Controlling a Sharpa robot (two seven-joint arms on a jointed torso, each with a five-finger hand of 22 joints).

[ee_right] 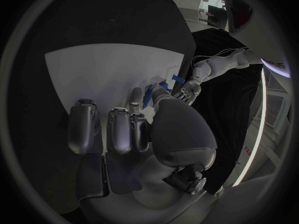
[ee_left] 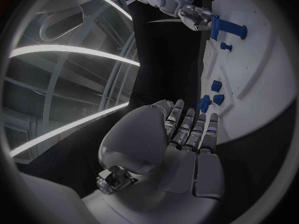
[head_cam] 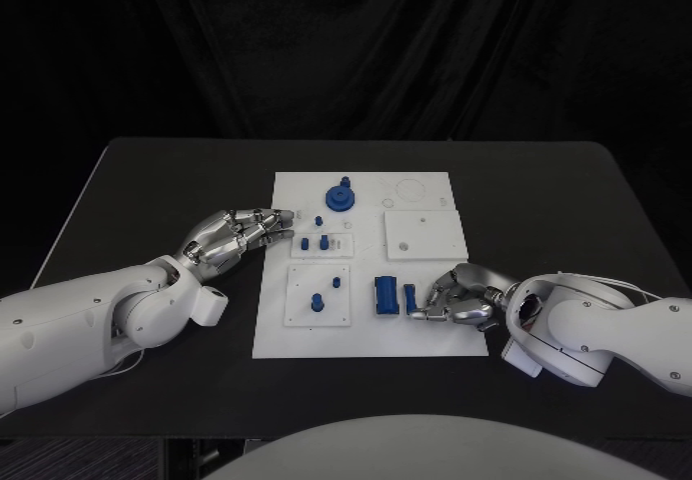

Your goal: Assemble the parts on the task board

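On the black worktop [head_cam: 159,180], the right hand [head_cam: 459,298] rests at the white task board's [head_cam: 433,340] near right, fingers curled beside a blue part [head_cam: 411,296]. Farther left, the left hand [head_cam: 235,238] lies loosely curled and empty at the board's left edge.

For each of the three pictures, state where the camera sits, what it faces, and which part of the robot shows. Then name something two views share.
Head view: on the robot's head, looking down at the task board; both arms enter from the sides.
Left wrist view: behind the left hand, facing the board's edge and blue parts.
Right wrist view: behind the right hand, facing the board.
Shared: both wrist views also show the opposite hand.
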